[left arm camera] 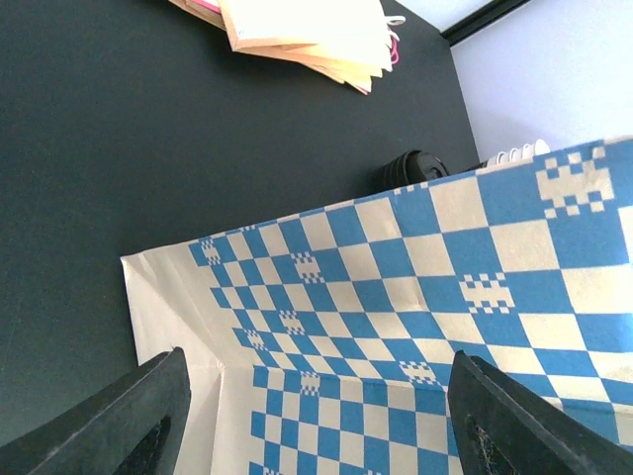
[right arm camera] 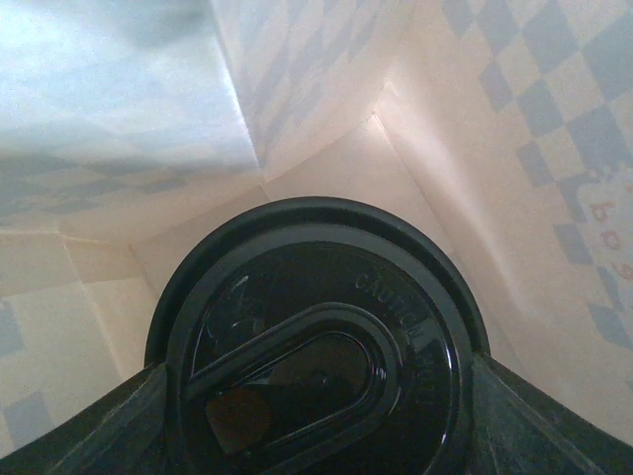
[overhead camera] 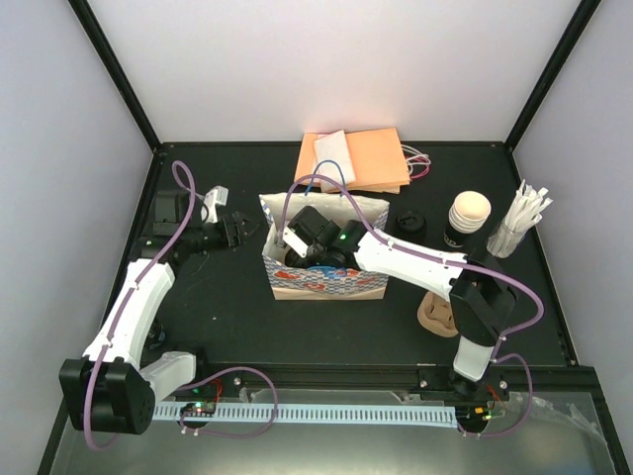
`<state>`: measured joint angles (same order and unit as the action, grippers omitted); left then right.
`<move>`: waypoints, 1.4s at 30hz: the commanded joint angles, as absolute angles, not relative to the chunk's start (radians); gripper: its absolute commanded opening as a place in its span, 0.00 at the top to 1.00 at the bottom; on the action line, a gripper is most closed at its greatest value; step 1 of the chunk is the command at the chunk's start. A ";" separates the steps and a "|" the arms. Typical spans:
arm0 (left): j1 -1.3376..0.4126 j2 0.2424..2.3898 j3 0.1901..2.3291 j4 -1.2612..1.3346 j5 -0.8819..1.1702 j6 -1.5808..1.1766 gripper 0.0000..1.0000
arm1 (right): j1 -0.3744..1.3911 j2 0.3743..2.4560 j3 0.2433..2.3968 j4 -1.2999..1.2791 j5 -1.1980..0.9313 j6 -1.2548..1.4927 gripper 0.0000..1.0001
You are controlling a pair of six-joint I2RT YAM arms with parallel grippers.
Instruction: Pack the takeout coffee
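Right gripper point(right arm camera: 316, 421) is reaching down inside the checkered bag point(overhead camera: 326, 285) and clasping the takeout coffee point(right arm camera: 316, 327), its black lid sitting squarely between the fingers.

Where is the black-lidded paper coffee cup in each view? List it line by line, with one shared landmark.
Top external: hidden under the right arm, inside the blue-and-white checkered paper bag.
Left wrist: not in it.
Right wrist: the black-lidded paper coffee cup fills the lower centre, between the jaws.
Shared landmark: the bag, in all three views.
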<state>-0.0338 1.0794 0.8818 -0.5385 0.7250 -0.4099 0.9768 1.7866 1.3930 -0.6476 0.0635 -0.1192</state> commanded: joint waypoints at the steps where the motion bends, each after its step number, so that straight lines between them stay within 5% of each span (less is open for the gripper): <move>1: -0.030 1.054 0.892 -0.572 0.716 -0.389 0.26 | 0.963 1.924 1.323 -0.836 0.015 -0.110 0.48; 24: -0.039 0.971 0.953 -0.697 0.726 -0.352 0.26 | 0.913 1.982 1.423 -0.893 -0.021 -0.069 0.48; 42: -0.282 0.941 1.197 -0.937 0.541 -0.296 0.25 | 0.913 1.956 1.433 -0.907 0.004 -0.056 0.48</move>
<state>-0.2337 0.9470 1.1114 -0.8570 0.6231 -0.3096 0.9230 1.8568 1.5120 -0.7387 -0.0181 -0.0776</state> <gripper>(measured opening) 0.746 0.720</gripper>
